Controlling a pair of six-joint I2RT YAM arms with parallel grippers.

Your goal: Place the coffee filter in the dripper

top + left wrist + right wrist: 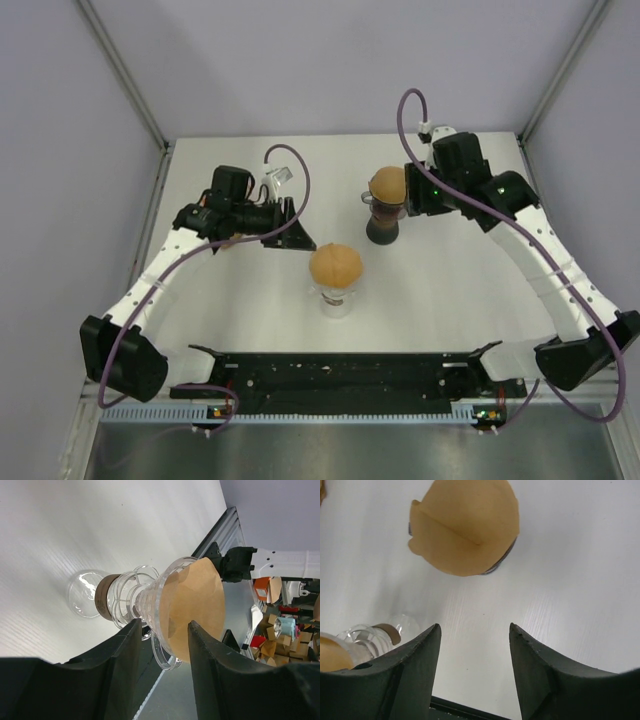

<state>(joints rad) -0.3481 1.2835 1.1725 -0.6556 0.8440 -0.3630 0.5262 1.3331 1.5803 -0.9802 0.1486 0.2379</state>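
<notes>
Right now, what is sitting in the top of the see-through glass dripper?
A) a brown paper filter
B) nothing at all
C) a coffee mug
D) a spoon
A: the left wrist view shows a brown paper filter opened out inside the mouth of the clear glass dripper.

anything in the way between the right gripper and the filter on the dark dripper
Nothing visible: only bare table lies between the open right gripper and the coffee filter, which sits on top of the dark dripper.
</notes>
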